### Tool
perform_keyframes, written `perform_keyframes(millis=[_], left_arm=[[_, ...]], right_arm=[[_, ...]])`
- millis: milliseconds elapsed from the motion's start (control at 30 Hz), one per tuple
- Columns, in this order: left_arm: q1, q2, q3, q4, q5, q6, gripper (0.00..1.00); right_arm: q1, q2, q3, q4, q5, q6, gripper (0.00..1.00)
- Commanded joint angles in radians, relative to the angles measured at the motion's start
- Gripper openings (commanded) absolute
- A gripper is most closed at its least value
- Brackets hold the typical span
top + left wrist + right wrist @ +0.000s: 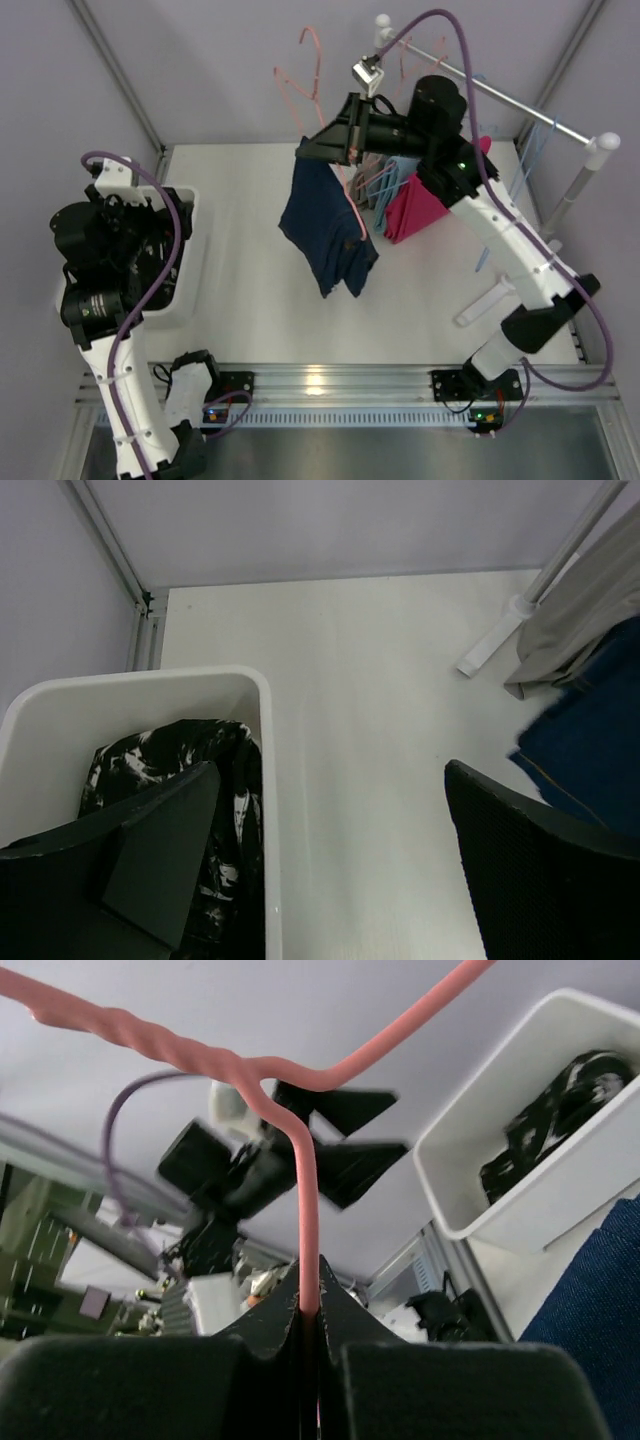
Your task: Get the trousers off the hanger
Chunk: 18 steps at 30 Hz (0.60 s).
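Right end effector (308, 1308): clamped shut on pink hanger (308, 1220)
Navy trousers (325, 225): hanging from that hanger, above desk (250, 300) centre
Left end effector (332, 780): wide open, empty
Speckled trousers (190, 750): in left bin (150, 683)
Magenta trousers (420, 210): far right

The left arm (100, 345) and right arm (500, 225) share white tubular links and bulky black joints. A purple cable (100, 155) loops along each. A small green light (462, 166) glows on the right arm. The left gripper (332, 780) has broad, matte black fingers (540, 870).
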Motion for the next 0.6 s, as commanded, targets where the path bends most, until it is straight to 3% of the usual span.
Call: perform_keyframes(millis=[0, 133, 233, 433, 567], left_arm=[[0.001, -0.047, -0.018, -0.024, 0.102, 0.058, 0.99], [0.001, -0.105, -0.096, -0.025, 0.248, 0.060, 0.99], [0.001, -0.118, -0.128, -0.021, 0.296, 0.077, 0.99], [0.001, -0.121, -0.248, 0.200, 0.388, 0.015, 0.99], [-0.005, -0.028, -0.305, 0.349, 0.416, -0.030, 0.98]], right_arm=[[0.020, 0.105, 0.186, 0.145, 0.095, 0.090, 0.00], [0.020, 0.280, 0.327, 0.211, 0.146, 0.148, 0.00], [0.029, 0.337, 0.346, 0.218, 0.172, 0.189, 0.00], [0.038, 0.433, 0.337, 0.231, 0.193, 0.249, 0.00], [0.038, 0.455, 0.352, 0.241, 0.206, 0.259, 0.00]])
